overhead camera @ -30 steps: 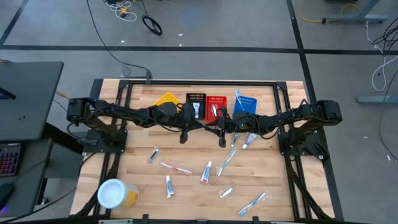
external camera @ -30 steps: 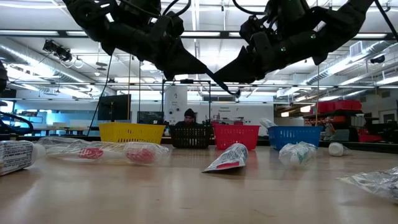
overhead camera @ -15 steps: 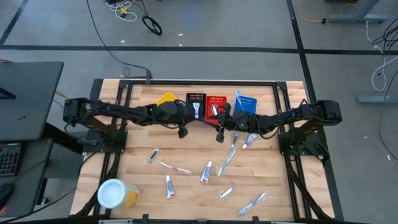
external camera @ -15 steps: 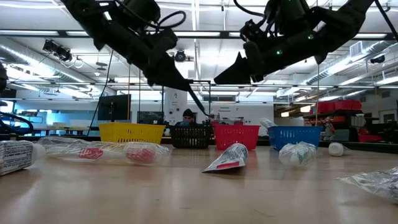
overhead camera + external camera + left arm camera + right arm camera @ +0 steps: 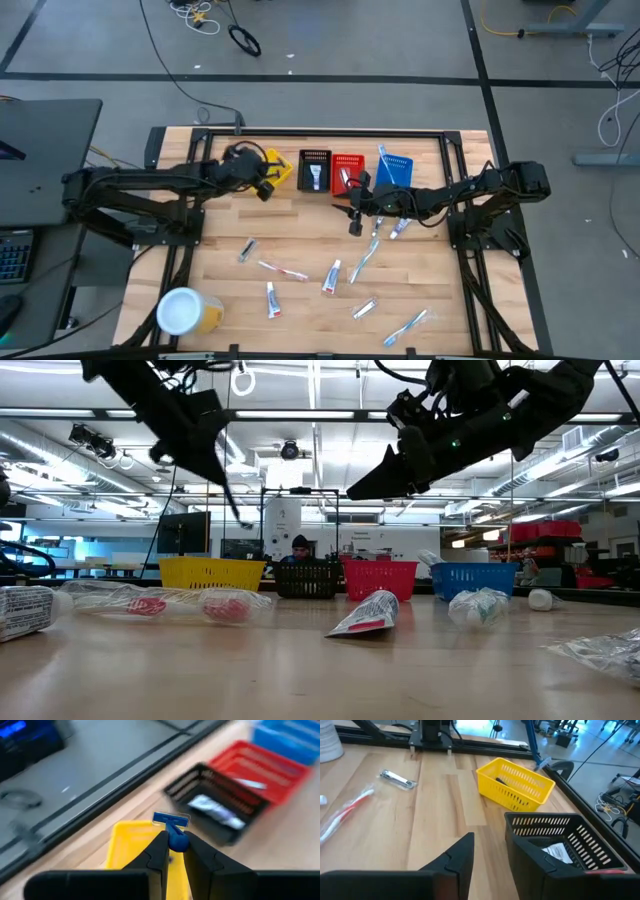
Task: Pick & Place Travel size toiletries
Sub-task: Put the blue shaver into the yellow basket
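Since a second ago the left arm has swung back from the middle of the table toward the yellow basket, while the right arm has hardly shifted. In the high view the left gripper hangs at that basket's edge and the right gripper hovers in front of the red basket; slim toothbrushes, white tubes and a crinkled silvery packet lie scattered on the pale wooden slats, and a white-lidded yellow jar stands near the front left corner. The low view shows a squeezed white tube with a red mark lying on the smooth tabletop, the four mesh baskets in a row behind it and both dark arms raised above. In the left wrist view the tapered black fingers are pressed onto the blue handle of a razor, its flat head up, over the yellow basket. In the right wrist view the right fingers stand apart with nothing between them, facing the black slatted basket, where a silvery packet lies.
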